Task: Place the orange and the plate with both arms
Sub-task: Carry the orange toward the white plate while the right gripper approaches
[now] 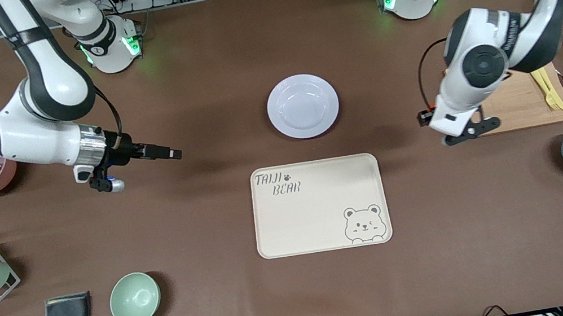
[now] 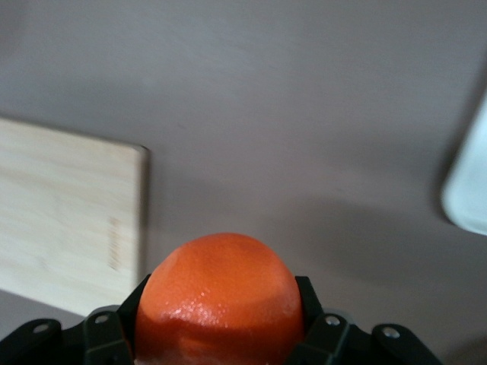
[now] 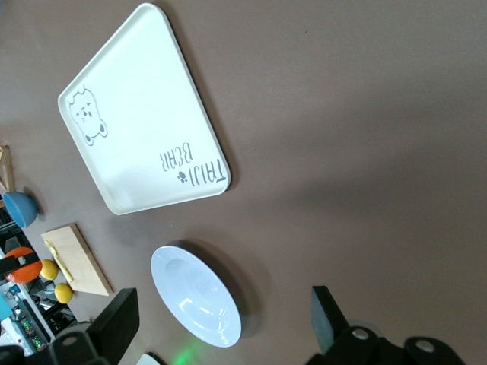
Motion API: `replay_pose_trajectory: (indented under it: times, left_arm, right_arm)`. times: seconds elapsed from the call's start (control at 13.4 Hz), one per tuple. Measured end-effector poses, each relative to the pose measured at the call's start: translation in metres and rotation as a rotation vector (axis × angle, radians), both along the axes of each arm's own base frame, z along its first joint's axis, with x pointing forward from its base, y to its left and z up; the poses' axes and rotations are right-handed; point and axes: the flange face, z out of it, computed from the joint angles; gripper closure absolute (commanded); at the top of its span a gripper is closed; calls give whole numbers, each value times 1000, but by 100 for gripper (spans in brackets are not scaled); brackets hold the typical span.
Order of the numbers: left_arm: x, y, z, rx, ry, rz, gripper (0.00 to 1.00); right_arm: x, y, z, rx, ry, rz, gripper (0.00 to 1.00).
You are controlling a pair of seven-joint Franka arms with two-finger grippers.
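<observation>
Orange (image 2: 219, 300) is clamped between the fingers of the left gripper (image 2: 221, 334), raised over bare table beside the cutting board (image 1: 521, 103). Plate (image 1: 302, 106) rests on the table, farther from the front camera than the bear tray (image 1: 318, 206). Right gripper (image 3: 221, 319) hangs with fingers spread and nothing between them, over the table toward the right arm's end.

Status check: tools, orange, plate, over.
Left tool shut on orange, over bare table beside cutting board. Right tool open, empty. Plate unobstructed.

"TAIJI BEAR" on cream tray (image 1: 318, 206)
</observation>
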Motion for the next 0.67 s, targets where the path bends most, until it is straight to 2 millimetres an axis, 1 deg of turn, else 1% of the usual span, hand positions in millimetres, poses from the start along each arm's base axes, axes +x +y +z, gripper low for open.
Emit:
replay_pose_trajectory:
  times: [0.15, 0.22, 0.37, 0.52, 0.67]
  left_arm:
    - [-5, -53, -5, -7, -9, 59, 98]
    - [-6, -77, -9, -15, -12, 90, 98]
    - [-7, -120, -13, -37, -17, 140, 98]
    - [-9, -161, -15, -64, -20, 173, 98]
    - [-15, -200, -23, -87, -9, 194, 98]
  right_arm:
    - [1, 1, -6, 10, 7, -20, 0]
    - [1, 4, -8, 20, -2, -22, 0]
    - [-1, 13, -15, 42, -21, -22, 0]
    - [-6, 17, -28, 94, -42, -20, 0]
    - [-11, 16, -46, 161, -75, -26, 0]
